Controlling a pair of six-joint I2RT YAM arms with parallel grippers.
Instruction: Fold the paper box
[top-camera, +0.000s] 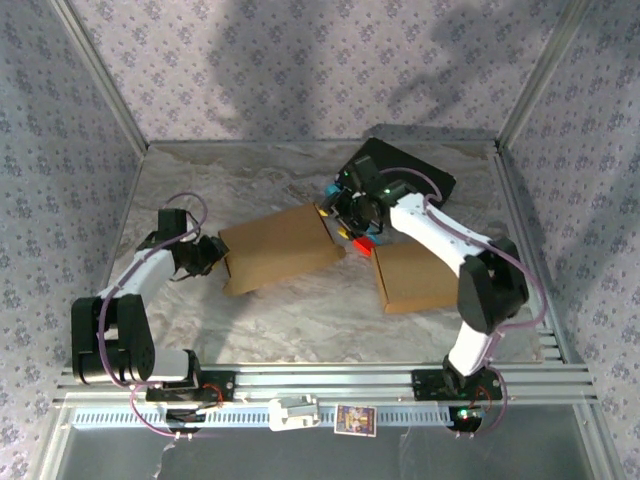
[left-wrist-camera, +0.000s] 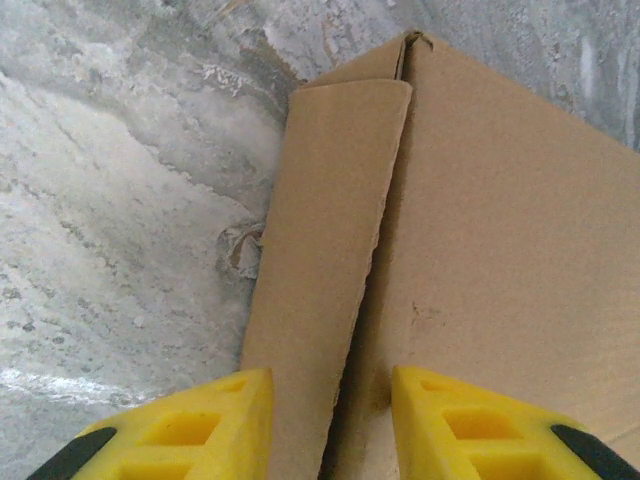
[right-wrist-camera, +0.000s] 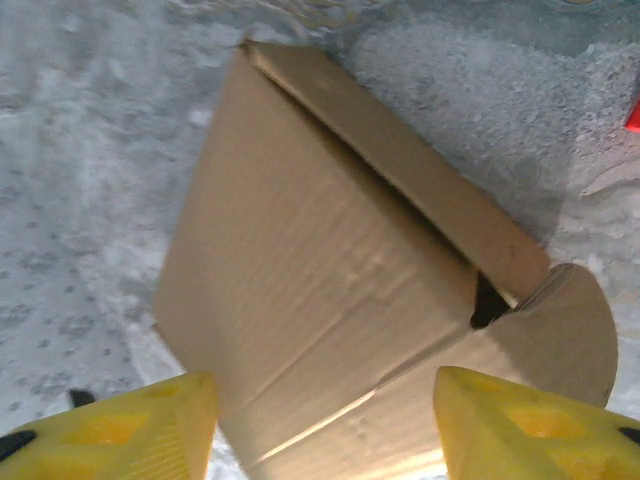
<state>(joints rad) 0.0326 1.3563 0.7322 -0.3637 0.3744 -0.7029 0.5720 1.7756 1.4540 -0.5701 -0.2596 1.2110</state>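
Nearest the arm bases, on the marbled table (top-camera: 300, 335), a second flat piece of cardboard (top-camera: 415, 280) lies just right of the paper box (top-camera: 280, 250) and is untouched. The box itself rests mid-table as a low brown shell. At its left end the left gripper (left-wrist-camera: 332, 395) has its fingers part-way apart, astride the ragged edge of a side flap (left-wrist-camera: 330, 220). I cannot tell whether they pinch the flap or only bracket it. At the box's far right corner the right gripper (right-wrist-camera: 325, 400) hovers with its fingers spread wide and nothing between them. Under it the end is not closed: a dark gap shows, and a rounded tab (right-wrist-camera: 565, 335) hangs loose. Beyond the box's far right lies a black board (top-camera: 410, 170). By my judgement the body is formed, but both ends remain to be tucked shut, so roughly half the folding is left.
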